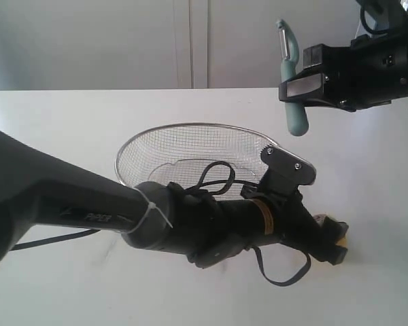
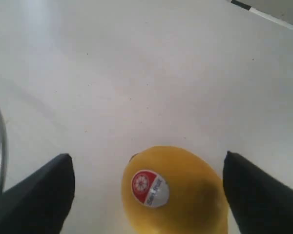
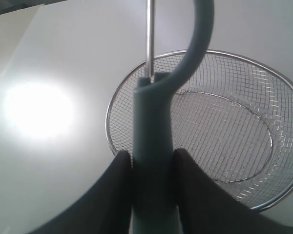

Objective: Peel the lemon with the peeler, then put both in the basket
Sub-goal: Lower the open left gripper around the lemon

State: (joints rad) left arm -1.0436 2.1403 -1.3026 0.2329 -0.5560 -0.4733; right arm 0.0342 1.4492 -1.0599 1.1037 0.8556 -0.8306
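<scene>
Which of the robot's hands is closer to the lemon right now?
Left. The left hand is open around the lemon on the table, with a finger on each side. The right hand hangs high above the table, holding the peeler.

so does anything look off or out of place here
Nothing stands out: the lemon sits on the table between the open jaws of the left gripper, the basket stands level, and the right gripper holds the peeler upright.

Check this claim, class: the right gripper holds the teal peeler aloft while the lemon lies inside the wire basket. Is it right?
Not quite. The lemon lies on the table, between the fingers of the open left gripper, outside the basket, as the left wrist view shows. The right gripper does hold the peeler.
</scene>
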